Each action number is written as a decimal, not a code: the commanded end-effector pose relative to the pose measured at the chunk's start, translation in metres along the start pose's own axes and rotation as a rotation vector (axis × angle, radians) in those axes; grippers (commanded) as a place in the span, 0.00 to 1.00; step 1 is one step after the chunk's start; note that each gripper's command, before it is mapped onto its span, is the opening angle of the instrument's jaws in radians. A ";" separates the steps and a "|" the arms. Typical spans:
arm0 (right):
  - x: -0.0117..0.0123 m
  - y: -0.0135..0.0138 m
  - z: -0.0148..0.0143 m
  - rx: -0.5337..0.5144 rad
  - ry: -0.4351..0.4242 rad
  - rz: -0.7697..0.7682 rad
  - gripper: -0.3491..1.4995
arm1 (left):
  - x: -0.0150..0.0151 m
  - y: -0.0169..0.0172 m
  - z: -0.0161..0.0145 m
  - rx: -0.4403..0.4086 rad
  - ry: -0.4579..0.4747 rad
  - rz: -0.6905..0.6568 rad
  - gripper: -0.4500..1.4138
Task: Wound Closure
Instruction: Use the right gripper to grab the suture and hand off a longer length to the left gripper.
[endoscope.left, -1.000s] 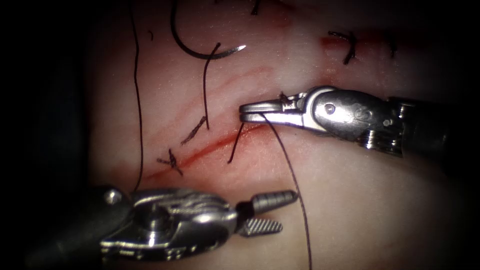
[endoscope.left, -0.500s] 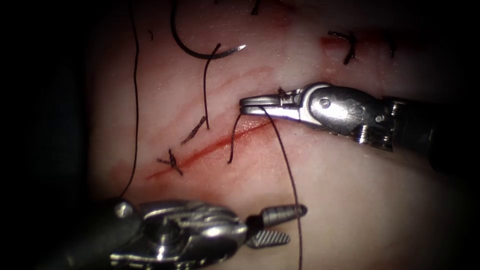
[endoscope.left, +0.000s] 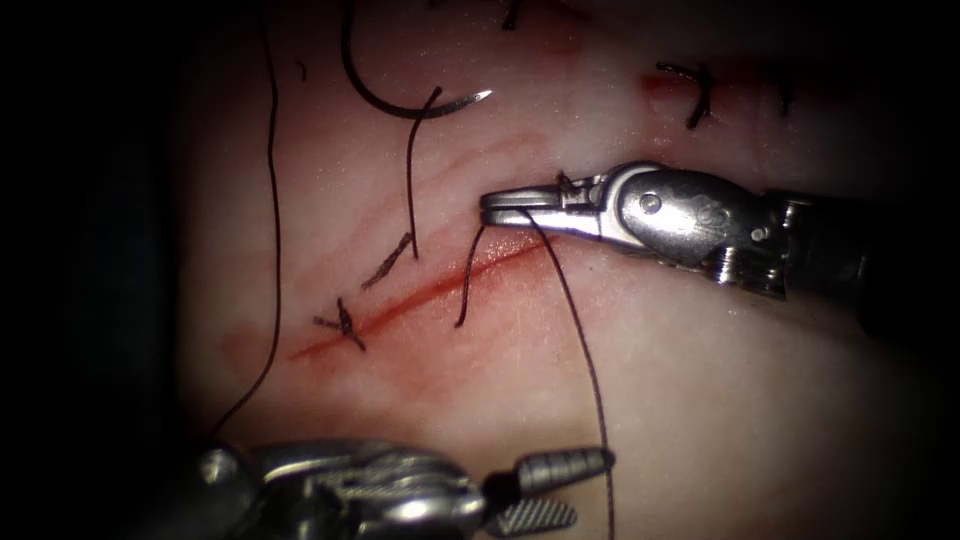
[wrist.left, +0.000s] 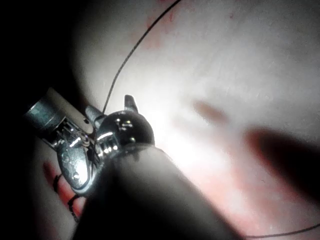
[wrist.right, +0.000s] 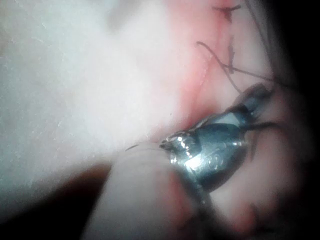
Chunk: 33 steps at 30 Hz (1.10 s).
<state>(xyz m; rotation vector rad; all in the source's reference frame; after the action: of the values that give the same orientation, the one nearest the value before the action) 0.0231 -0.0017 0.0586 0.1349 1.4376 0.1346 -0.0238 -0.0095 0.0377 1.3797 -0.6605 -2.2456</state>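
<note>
Right tool (endoscope.left: 500, 208) clenched on the thread (endoscope.left: 585, 340) at the cut (endoscope.left: 420, 300), left tool (endoscope.left: 575, 490) released, empty, needle (endoscope.left: 400, 100) lying loose on the tissue (endoscope.left: 720, 400)

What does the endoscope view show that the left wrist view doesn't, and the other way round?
Endoscope: the right tool, jaws shut on thread at the cut; the needle lying free on the tissue above the cut, held by neither tool; knotted stitches. Left wrist: a close look at the metal joint behind that arm's jaws, a strand running up to it. Both: the left tool, open and holding nothing, thread and tissue.
</note>
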 end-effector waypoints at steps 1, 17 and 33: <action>-0.0001 0.0004 0.0008 0.001 0.002 -0.003 0.00 | -0.0003 -0.0002 0.0009 0.001 0.004 0.000 0.66; -0.0001 0.0002 0.0009 -0.001 0.001 0.002 0.00 | 0.0008 0.0004 0.0037 -0.008 0.048 0.056 0.66; 0.0001 0.0000 0.0010 -0.001 0.002 0.009 0.00 | 0.0009 0.0004 0.0010 -0.050 0.053 0.069 0.05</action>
<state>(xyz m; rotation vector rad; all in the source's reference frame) 0.0233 -0.0022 0.0583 0.1429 1.4360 0.1448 -0.0241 -0.0105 0.0373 1.3657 -0.6151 -2.1612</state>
